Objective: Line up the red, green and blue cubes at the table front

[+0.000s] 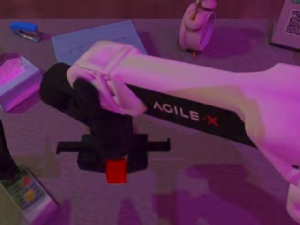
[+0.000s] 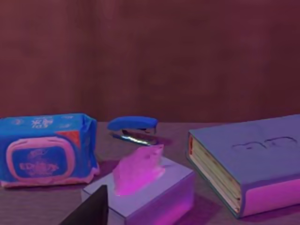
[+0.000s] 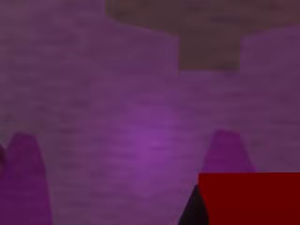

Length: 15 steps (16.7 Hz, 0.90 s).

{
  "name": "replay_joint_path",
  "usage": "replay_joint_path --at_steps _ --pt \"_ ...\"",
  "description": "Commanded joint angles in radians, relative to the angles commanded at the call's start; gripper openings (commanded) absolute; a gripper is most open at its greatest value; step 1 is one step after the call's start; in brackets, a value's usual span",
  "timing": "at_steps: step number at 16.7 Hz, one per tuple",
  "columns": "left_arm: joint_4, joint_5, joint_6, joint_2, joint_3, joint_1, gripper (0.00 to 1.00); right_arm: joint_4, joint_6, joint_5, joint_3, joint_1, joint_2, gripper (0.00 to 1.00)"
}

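Dark reddish-brown wall [image 2: 150, 56] behind; purple light falls across everything.

Right wrist view: red cube at the gripper, table surface beyond.

The red cube [image 3: 248, 199] filled the near corner of the view, one flat face toward the camera. A dark fingertip [image 3: 194, 211] of the right gripper lay against the cube's edge; the jaw opening was not visible. Beyond the jaws lay the table [image 3: 140, 93], mottled and crossed by darker shadow patches.
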Motion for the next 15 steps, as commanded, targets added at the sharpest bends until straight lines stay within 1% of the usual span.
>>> replay_joint_path --at_steps 6,11,15 --pt "0.000 0.000 0.000 0.000 0.000 0.000 1.00 0.212 0.005 0.002 -0.174 0.003 0.030 0.00" --pt "0.000 0.000 0.000 0.000 0.000 0.000 1.00 0.232 0.006 0.003 -0.192 0.005 0.036 0.00" --pt "0.000 0.000 0.000 0.000 0.000 0.000 1.00 0.232 0.006 0.003 -0.192 0.005 0.036 0.30"
